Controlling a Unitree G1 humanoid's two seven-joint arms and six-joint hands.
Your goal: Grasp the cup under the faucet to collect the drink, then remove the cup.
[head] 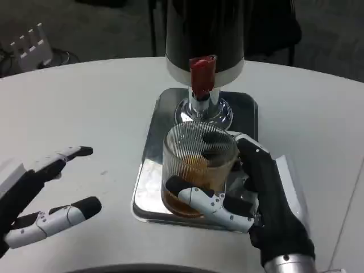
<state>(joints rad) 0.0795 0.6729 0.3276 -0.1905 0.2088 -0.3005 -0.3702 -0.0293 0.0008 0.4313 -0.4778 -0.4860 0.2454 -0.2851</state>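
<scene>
The cup (198, 165), a ribbed clear glass, is seen held above the steel tray (149, 170) just below and in front of the faucet (202, 74), with amber drink lying low in it. It is grasped by the right hand (250, 193), whose thumb is pressed against the lower wall from the front while the other fingers reach round behind the cup. The left hand (45, 193) is held over the white surface (85, 108) well apart from the tray, released, its fingers spread and nothing in them.

The cup is judged to be stiff, breakable and fairly heavy for its size, the more so with liquid inside. Some purchase should be given by the ribs, though wet glass may slip. A hold low and round the body, as now taken, is thought the soundest, and the cup should be kept upright when lifted away so that the drink is not spilled
</scene>
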